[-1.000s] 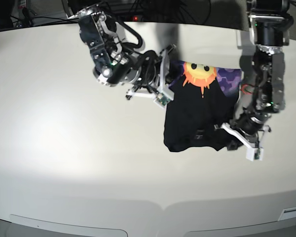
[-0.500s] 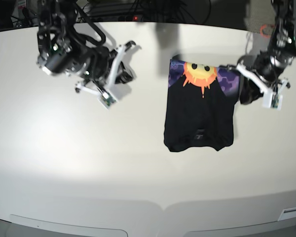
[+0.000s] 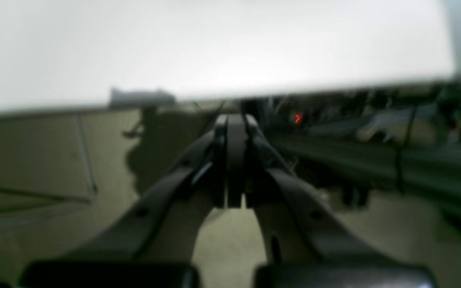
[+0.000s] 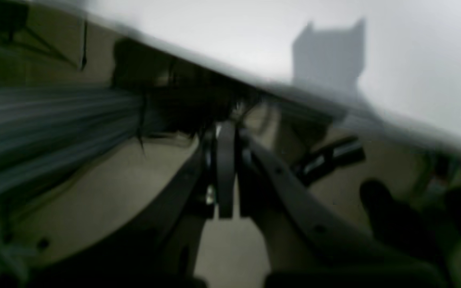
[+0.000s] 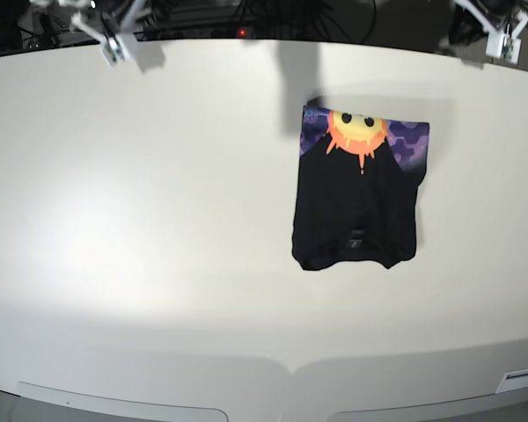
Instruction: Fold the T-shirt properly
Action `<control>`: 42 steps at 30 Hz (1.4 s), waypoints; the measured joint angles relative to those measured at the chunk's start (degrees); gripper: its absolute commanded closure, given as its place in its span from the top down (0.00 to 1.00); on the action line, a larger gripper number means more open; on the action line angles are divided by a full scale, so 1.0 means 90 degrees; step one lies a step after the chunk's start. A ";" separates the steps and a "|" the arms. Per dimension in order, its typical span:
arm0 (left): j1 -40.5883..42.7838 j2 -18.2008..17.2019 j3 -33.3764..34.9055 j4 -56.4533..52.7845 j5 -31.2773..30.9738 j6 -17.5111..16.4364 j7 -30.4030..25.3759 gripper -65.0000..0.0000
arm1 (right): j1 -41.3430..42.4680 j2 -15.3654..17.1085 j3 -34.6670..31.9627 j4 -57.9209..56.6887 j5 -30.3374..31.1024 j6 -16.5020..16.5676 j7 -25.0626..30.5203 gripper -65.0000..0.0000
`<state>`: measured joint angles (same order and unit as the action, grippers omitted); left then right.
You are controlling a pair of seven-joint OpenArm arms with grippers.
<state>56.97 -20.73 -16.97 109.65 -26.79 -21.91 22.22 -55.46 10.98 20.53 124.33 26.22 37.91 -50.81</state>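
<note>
The black T-shirt [image 5: 355, 202] lies folded into a compact rectangle on the white table [image 5: 158, 229], right of centre. Its orange sun-face and purple print face up at the far end. Neither gripper touches it. My left gripper [image 5: 497, 22] is far off at the top right corner of the base view. In the left wrist view it [image 3: 231, 132] is shut and empty. My right gripper [image 5: 112, 33] is at the top left corner. In the right wrist view it [image 4: 225, 140] is shut and empty. Both wrist views are blurred and show no shirt.
Dark cables and a red light [image 5: 241, 32] run along the table's far edge. The red light also shows in the left wrist view [image 3: 297, 118]. The table's curved front edge is at the bottom of the base view.
Both arms have drawn back from beside the shirt to the far corners of the table. The shirt lies as it did, now uncovered.
</note>
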 measured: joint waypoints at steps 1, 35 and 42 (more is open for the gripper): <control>0.0126 0.0005 0.0007 -0.0005 0.0000 -0.0056 -0.0007 0.00 | -0.0296 0.0000 0.0090 0.0000 -0.0034 0.0002 0.0143 0.00; -0.4600 0.1139 -0.0022 -1.0190 0.2521 -0.0627 -0.2744 0.00 | 0.4964 0.0959 -0.1336 -1.1664 -0.3274 -0.0311 0.4405 0.00; -0.5095 0.1345 -0.0022 -1.0195 0.2475 -0.0352 -0.2249 0.00 | 0.5564 0.0750 -0.2331 -1.1662 -0.2494 -0.0546 0.4104 0.00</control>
<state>11.11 -8.62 -17.17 17.89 -4.51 -25.08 1.98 -5.39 17.74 -0.45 19.38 3.77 32.99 -13.87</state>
